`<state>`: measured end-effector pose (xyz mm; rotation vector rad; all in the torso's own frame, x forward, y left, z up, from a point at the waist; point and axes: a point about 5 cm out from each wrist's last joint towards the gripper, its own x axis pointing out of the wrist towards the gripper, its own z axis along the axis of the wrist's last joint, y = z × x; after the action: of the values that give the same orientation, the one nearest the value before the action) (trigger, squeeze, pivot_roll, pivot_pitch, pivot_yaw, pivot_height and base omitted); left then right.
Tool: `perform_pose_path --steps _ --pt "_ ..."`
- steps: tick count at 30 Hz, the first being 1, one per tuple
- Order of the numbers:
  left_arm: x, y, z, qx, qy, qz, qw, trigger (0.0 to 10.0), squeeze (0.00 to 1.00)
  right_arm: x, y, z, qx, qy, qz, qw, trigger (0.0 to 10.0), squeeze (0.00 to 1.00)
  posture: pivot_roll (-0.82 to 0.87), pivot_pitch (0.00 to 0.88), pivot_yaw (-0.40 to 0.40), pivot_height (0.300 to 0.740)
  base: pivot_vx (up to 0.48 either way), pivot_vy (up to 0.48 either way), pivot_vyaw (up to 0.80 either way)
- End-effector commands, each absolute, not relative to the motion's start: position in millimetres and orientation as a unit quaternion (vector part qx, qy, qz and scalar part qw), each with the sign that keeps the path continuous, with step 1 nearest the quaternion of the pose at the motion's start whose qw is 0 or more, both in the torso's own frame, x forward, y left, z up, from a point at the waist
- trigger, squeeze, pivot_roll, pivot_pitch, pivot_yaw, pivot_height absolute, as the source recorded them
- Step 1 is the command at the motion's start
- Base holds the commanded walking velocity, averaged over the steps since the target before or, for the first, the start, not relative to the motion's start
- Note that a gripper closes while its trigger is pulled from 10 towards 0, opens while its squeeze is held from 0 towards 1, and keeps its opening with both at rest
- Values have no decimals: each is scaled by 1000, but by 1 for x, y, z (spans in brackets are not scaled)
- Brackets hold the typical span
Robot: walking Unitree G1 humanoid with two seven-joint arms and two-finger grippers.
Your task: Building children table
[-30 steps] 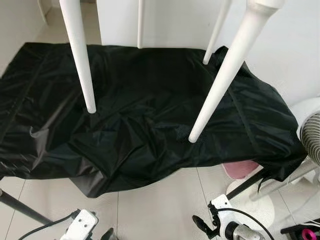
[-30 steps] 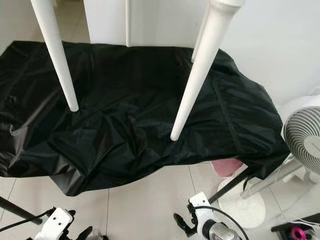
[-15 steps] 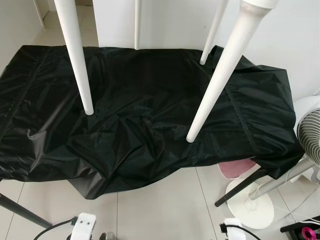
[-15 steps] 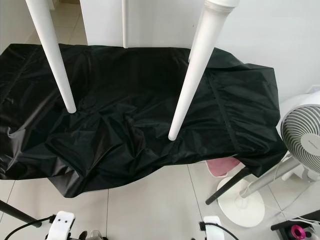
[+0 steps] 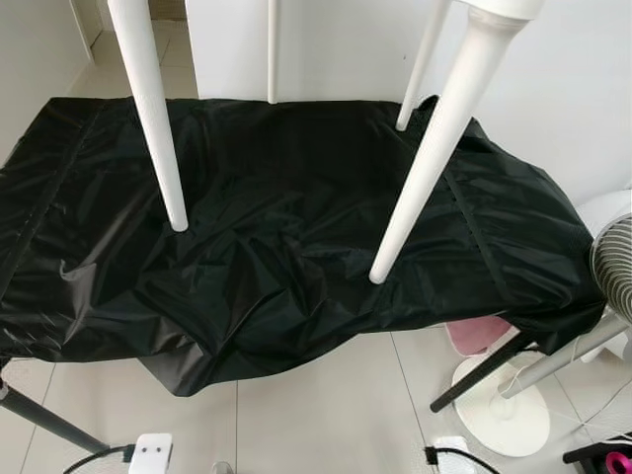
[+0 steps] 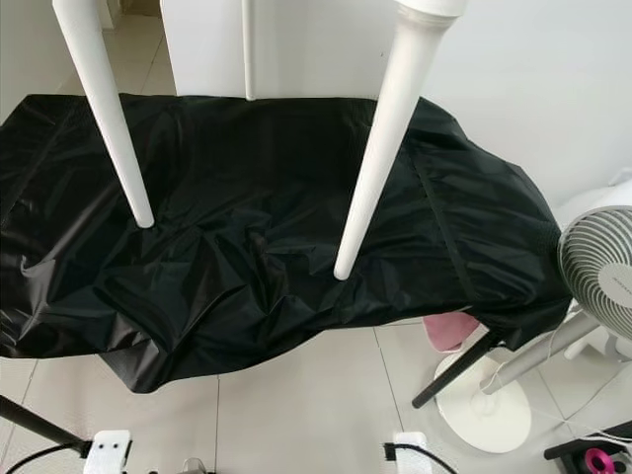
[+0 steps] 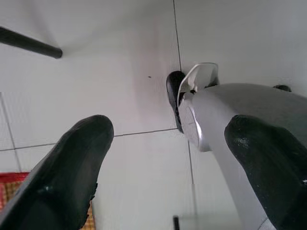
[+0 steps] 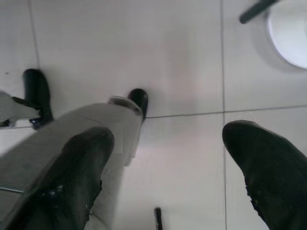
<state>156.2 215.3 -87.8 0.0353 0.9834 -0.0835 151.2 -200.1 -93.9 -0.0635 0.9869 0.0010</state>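
The white children's table [image 5: 449, 148] stands upright on the counter [image 5: 296, 237], which is draped in a black cloth [image 6: 247, 247], its four white legs pointing down; the two near legs rise toward the camera. Compared with a second ago, both arms have dropped toward the lower edge of the head views, where just their white wrist parts show now. The left gripper [image 7: 168, 163] hangs over the tiled floor [image 7: 120, 57] with its black fingers spread and nothing between them; the right gripper [image 8: 168, 163] likewise hangs open above the floor. A white fan [image 6: 597, 281] stands at the right, beside the counter.
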Motion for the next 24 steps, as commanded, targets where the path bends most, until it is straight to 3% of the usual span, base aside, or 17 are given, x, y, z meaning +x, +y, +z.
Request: perform_pose_path --steps 1,24 --pt "149 216 -92 41 491 -18 870 10000 0 146 -202 -96 -38 483 -5 875 10000 0 61 77 -20 740 0 0 0" --pt "148 196 -97 25 497 -33 867 10000 0 142 -193 -100 -43 497 -13 867 10000 0 74 99 -43 740 0 0 0"
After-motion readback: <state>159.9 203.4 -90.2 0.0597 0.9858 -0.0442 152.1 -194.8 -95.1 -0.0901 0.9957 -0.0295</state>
